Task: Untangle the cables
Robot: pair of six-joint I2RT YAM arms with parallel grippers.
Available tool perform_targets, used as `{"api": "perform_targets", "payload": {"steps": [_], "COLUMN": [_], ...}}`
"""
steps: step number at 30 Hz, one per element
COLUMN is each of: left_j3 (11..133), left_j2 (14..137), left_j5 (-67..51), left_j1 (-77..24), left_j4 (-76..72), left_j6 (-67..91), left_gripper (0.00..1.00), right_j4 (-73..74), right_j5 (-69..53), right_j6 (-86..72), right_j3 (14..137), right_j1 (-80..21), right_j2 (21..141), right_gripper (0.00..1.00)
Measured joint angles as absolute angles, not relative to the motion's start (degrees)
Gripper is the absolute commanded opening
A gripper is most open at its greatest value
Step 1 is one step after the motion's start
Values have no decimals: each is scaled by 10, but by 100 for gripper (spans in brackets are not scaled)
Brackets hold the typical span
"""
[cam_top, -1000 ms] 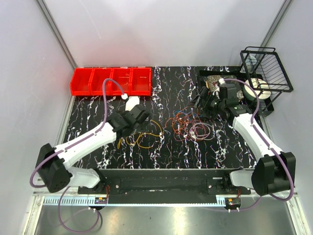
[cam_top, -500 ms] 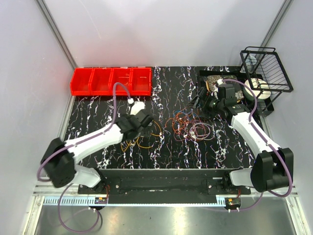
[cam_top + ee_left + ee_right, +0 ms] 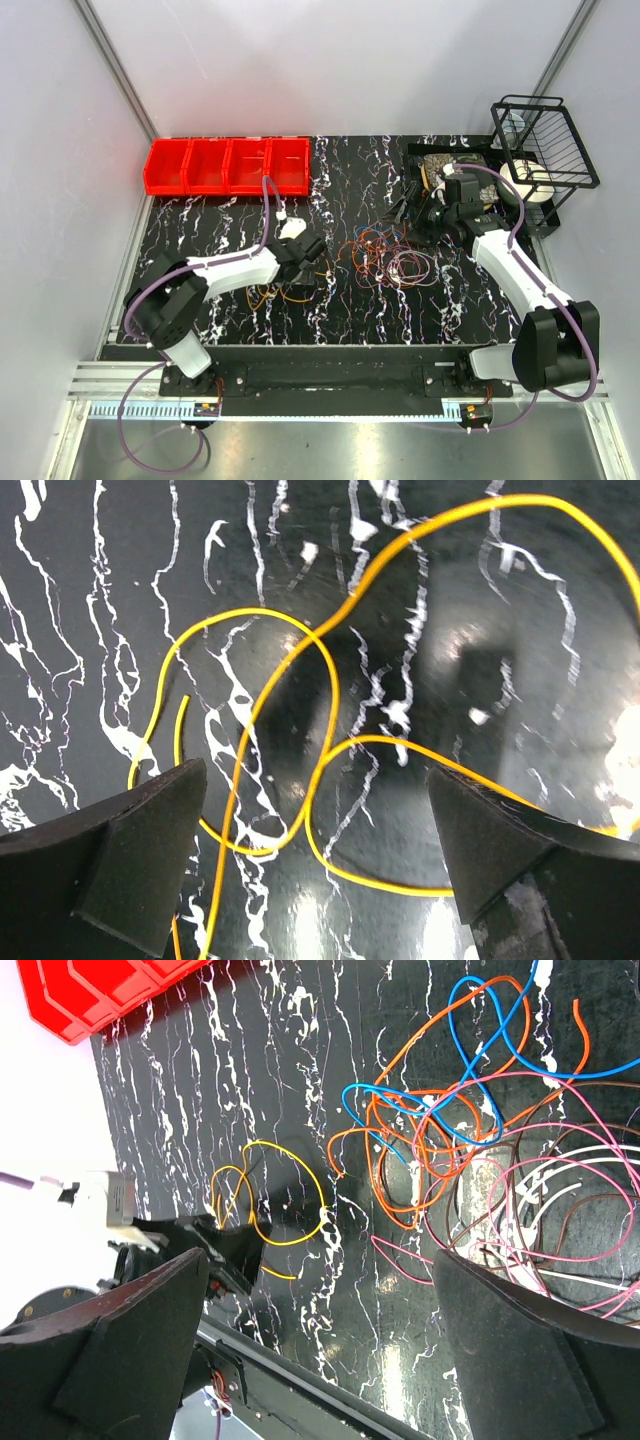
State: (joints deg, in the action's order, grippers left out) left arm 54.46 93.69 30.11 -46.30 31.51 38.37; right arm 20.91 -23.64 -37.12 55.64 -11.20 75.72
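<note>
While yellow cable lies apart, orange, blue, pink cables sit knotted; left gripper, right gripper gape wide, empty.

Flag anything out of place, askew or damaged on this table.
Nothing looks spilled or broken. The odd spot is mid-table: orange, blue, pink, brown and white cables lie knotted in one overlapping heap. A yellow cable lies apart to their left, loosely looped.

Both arms have glossy white shell links joined by rounded black joint housings; a thin purple hose runs along each; the left gripper ends in dark matte wedge-shaped fingers with bevelled edges.
</note>
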Motion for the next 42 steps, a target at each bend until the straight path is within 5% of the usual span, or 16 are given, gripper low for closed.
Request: {"api": "perform_targets", "payload": {"steps": [6, 8, 18, 42], "left_j3": [541, 541, 525, 533], "left_j2": [952, 953, 953, 730], "left_j5": [301, 301, 301, 290], "left_j1": [-446, -445, -439, -385], "left_j4": [307, 307, 303, 380], "left_j6": [407, 418, 478, 411], "left_gripper": [96, 86, 0, 0], "right_j4": [209, 209, 209, 208], "right_j5": [-237, -237, -237, -241], "right_j6": [-371, -369, -368, -368], "right_j3": [556, 556, 556, 550], "right_j1": [-112, -112, -112, -112], "right_j2": [763, 767, 779, 783], "right_gripper": [100, 99, 100, 99]}}
